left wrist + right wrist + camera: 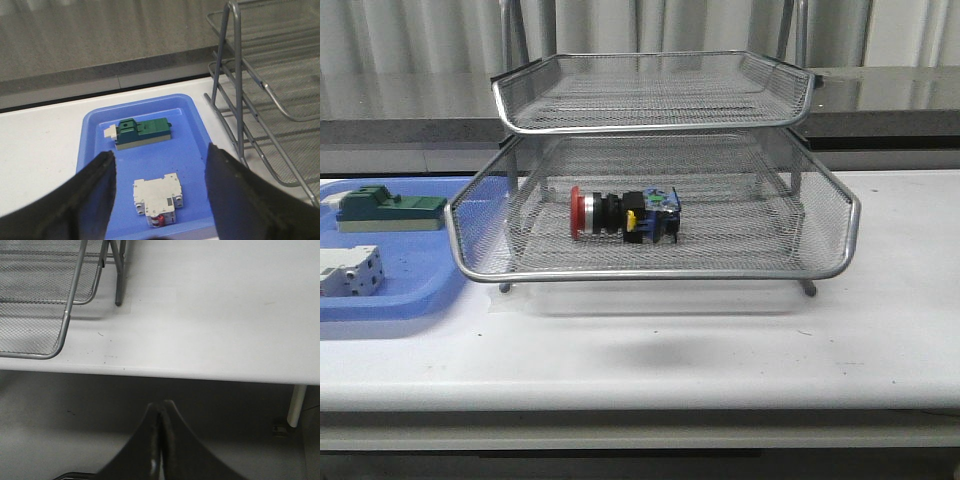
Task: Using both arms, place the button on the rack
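The button (623, 214), with red cap, black and silver collar and blue-black rear block, lies on its side in the lower tier of the silver wire-mesh rack (655, 270). Neither arm shows in the front view. My left gripper (160, 156) is open and empty, held above the blue tray (97, 122), with the rack (240, 90) off to one side. My right gripper (161, 405) is shut and empty, held off the table's front edge, with a corner of the rack (65, 325) in its view.
The flat blue tray (390, 300) at the left holds a green block (392, 209) and a white terminal block (350, 271); both show in the left wrist view, green block (145, 132) and white block (157, 197). The white table (720, 350) runs past the rack.
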Controlling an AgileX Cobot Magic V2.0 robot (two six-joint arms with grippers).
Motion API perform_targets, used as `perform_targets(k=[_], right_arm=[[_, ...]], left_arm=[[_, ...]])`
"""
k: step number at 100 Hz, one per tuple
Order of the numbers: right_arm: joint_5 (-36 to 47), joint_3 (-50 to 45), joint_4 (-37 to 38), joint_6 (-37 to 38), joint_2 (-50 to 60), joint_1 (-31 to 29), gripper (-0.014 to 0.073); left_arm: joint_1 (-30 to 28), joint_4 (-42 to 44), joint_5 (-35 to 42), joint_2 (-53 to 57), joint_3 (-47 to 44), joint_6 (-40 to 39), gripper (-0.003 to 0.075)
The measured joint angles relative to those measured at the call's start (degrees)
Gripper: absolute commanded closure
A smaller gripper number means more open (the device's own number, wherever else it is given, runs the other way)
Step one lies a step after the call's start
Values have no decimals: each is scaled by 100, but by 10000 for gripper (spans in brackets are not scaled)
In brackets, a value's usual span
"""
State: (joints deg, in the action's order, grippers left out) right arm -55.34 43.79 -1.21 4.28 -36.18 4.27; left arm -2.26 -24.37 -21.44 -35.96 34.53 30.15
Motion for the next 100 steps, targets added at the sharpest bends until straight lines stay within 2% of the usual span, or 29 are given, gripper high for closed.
perform_targets(k=[28,54,64,86,100], right_arm=[[0,0,0,0,0,0,664],[0,0,0,0,0,0,664],[0,0,0,0,0,0,664],[0,0,0,0,0,0,664],[0,0,0,0,0,0,664]], left_arm=[[0,-431,1155,1212,-1153,0,334],[0,-621,1498,1516,-1327,0,346],[0,-683,1507,1516,-1327,0,430],[0,-729,1507,1516,-1335,0,740],[0,-729,1519,1516,-1335,-3,740]])
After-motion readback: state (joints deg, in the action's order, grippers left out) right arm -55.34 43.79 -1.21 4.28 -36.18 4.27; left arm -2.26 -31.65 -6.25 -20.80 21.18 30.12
